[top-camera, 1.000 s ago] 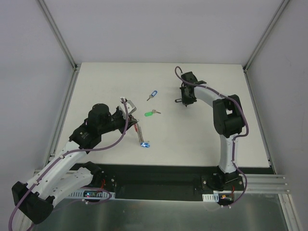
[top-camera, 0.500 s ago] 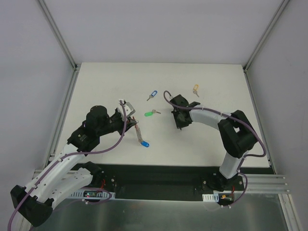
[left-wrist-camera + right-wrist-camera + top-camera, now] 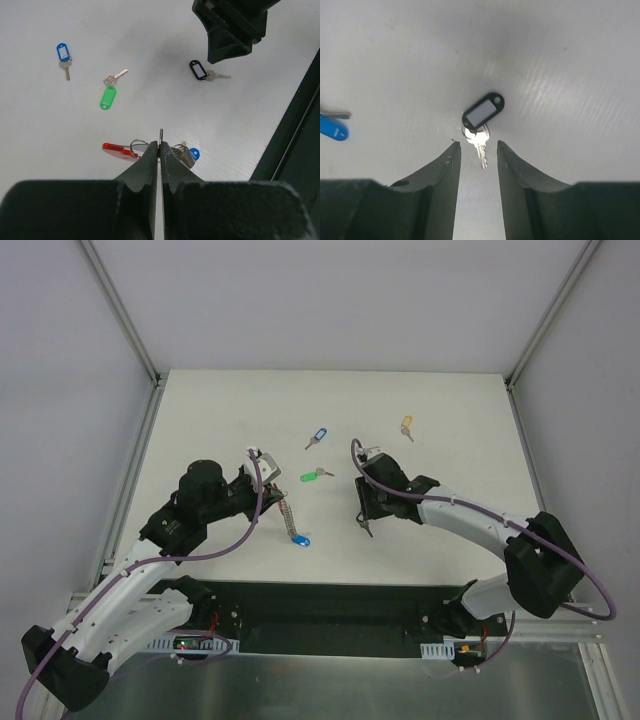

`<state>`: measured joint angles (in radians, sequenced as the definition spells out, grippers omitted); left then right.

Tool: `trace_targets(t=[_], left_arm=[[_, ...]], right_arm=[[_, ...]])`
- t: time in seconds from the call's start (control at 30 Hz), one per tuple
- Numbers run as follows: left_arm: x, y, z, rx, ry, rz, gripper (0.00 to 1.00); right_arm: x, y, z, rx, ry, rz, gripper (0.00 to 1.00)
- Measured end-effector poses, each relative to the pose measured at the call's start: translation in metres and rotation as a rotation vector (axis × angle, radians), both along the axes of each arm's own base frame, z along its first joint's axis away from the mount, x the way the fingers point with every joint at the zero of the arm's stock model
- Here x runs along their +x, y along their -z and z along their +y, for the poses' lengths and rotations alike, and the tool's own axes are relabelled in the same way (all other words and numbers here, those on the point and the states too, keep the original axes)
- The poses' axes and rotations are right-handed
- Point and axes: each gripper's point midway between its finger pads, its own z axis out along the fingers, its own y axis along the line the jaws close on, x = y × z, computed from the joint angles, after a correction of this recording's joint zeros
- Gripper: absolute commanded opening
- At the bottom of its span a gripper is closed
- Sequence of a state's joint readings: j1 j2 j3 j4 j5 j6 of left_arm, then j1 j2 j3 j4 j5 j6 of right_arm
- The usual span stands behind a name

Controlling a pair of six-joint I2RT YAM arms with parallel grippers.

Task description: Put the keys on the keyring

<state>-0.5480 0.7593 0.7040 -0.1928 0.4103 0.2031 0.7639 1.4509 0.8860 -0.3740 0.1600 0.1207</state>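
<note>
My left gripper is shut on a thin metal edge of the keyring. The keyring's red band and grey wire coil hang below the jaws, and a blue-tagged key is on it. In the top view the keyring dangles right of the left gripper. My right gripper is open just above the table. The black-tagged key lies flat with its blade between the fingertips. Loose on the table are a blue key, a green key and a yellow key.
The right arm stretches low across the table's right half. The table's dark front edge runs close to the keyring. White walls with metal posts enclose the table at the back and sides.
The right arm swept from the back toward the near middle and its jaws opened; the black key now lies on the table. The yellow key came into view. The left arm barely moved.
</note>
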Motion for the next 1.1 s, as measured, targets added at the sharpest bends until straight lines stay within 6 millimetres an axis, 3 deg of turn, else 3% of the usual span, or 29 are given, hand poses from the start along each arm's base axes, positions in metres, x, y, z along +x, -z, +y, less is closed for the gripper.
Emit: trace_targets(t=[0.07,0.17,0.37,0.7,0.9,1.03,1.1], left_arm=[[0.000,0.000,0.000,0.000,0.000,-0.001,0.00],[0.000,0.000,0.000,0.000,0.000,-0.001,0.00],[0.000,0.000,0.000,0.002,0.001,-0.003,0.00],[0.000,0.000,0.000,0.004,0.003,-0.006,0.00],[0.000,0.000,0.000,0.004,0.002,-0.006,0.00],[0.000,0.000,0.000,0.004,0.003,-0.006,0.00],[0.000,0.000,0.000,0.005,0.003,-0.006,0.00]], right_arm=[[0.011,-0.013,0.009,0.057,-0.014,-0.060,0.35],[0.020,-0.014,0.015,0.095,-0.038,-0.098,0.33],[0.013,0.011,0.011,0.054,-0.132,-0.082,0.32],[-0.007,0.035,0.026,-0.045,-0.307,-0.068,0.30],[-0.004,0.039,0.021,-0.092,-0.311,-0.081,0.20],[-0.001,0.040,0.019,-0.115,-0.314,-0.095,0.04],[0.000,0.039,0.019,-0.119,-0.316,-0.101,0.01]])
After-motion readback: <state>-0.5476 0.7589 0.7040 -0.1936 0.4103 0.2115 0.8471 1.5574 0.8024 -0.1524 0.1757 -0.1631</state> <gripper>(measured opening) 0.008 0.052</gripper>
